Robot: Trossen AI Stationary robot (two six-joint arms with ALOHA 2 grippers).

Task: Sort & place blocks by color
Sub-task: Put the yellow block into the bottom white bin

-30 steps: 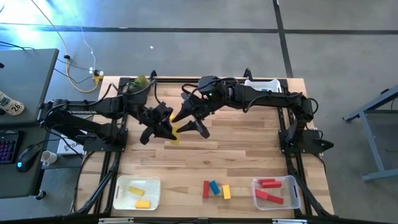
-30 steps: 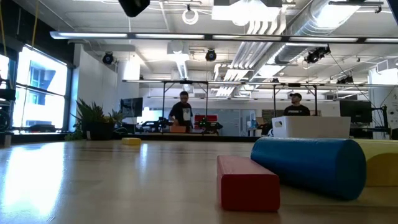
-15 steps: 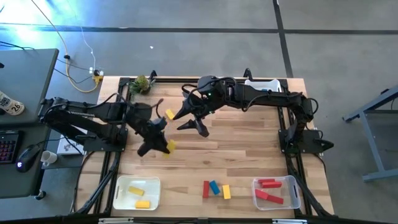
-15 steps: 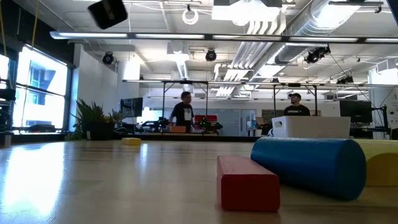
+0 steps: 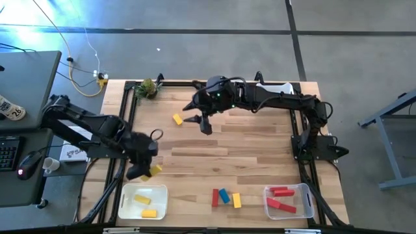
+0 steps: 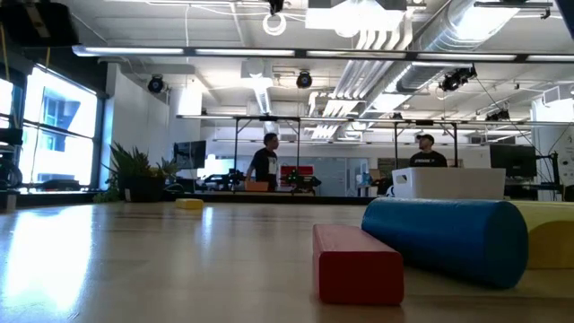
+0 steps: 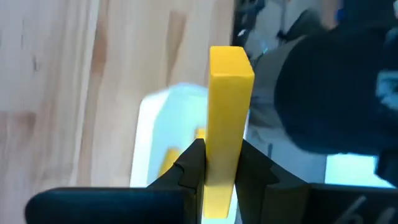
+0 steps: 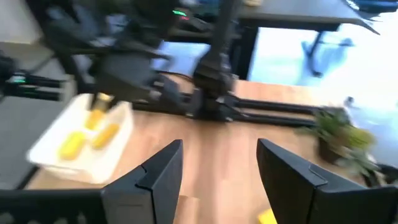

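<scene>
The left gripper [image 5: 148,172] was clamped on a long yellow block [image 7: 225,118], just above the white plastic bin [image 5: 142,201] at the table's near left, where two yellow blocks [image 5: 142,199] lay. The right gripper [image 5: 200,121], fingers spread and empty, hovered mid-table beside a loose yellow block [image 5: 177,119]. A red, a blue and a yellow block [image 5: 225,197] lay together near the front edge; red blocks [image 5: 281,198] filled a clear bin [image 5: 305,198]. A green leafy clump [image 5: 147,88] sat at the far corner.

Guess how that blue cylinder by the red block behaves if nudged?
Blue cylinder lies on its side, so it likely rolls. Red block touching its front may stop it that way. It looks solid and rigid, probably light.
</scene>
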